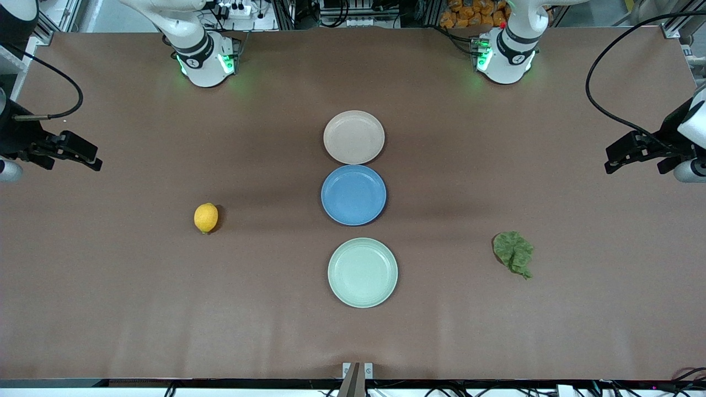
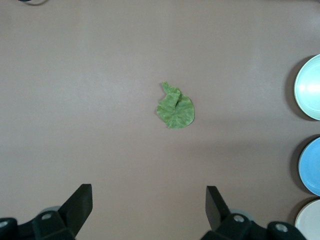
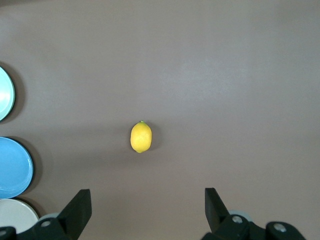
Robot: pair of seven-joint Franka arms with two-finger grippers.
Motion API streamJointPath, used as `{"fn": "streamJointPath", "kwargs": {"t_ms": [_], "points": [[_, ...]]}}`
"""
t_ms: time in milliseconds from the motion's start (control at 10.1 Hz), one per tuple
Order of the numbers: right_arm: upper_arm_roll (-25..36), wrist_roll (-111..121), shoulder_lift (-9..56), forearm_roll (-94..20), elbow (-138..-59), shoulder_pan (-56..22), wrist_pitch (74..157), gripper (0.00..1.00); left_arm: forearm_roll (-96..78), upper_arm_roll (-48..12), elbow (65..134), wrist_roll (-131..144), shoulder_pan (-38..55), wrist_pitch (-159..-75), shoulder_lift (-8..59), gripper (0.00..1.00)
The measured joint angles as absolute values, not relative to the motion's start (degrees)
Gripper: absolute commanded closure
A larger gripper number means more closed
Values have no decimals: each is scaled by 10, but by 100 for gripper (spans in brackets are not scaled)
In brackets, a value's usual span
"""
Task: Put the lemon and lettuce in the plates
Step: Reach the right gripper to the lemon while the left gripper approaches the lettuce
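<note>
A pale mint green plate (image 1: 362,272) sits nearest the front camera on the brown bench (image 1: 138,303), the first of three plates lined up down the middle. A blue plate (image 1: 353,194) lies just farther from the camera, with a beige-pink plate (image 1: 353,137) farther still, its rim touching or almost touching the blue one's. All three plates are bare.

The lemon (image 1: 206,217) rests on the bench toward the right arm's end, well apart from the plates and about level with the blue one. The lettuce (image 1: 513,253), a crumpled green leaf, lies toward the left arm's end, slightly nearer the camera than the lemon.

The right gripper (image 1: 77,153) hangs in the air over the bench edge at its own end, fingers spread wide and holding nothing, as the right wrist view shows. The left gripper (image 1: 626,151) hangs likewise over its own end, fingers also spread and empty. Both arms wait.
</note>
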State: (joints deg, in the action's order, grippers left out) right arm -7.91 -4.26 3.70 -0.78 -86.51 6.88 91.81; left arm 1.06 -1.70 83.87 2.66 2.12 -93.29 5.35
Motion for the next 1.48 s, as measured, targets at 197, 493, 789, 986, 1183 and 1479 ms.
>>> {"fn": "streamJointPath", "kwargs": {"t_ms": [197,493,789,986,1183,1479], "points": [[-79,-43,37,-8,-865,69,918,0,11,-17,839,27,22,-933,53,0],[-79,-43,40,-8,-867,69,918,0,10,-16,839,27,21,-933,53,0],[-81,-42,82,-8,-871,66,931,0,-16,-16,843,27,21,-933,56,0],[-82,-42,129,-9,-877,59,956,0,-15,-15,845,27,21,-933,63,0],[-83,-42,180,-9,-897,52,997,0,4,-16,846,26,22,-934,78,0],[-83,-42,216,-9,-994,40,1120,0,10,-16,847,26,34,-965,127,0]]}}
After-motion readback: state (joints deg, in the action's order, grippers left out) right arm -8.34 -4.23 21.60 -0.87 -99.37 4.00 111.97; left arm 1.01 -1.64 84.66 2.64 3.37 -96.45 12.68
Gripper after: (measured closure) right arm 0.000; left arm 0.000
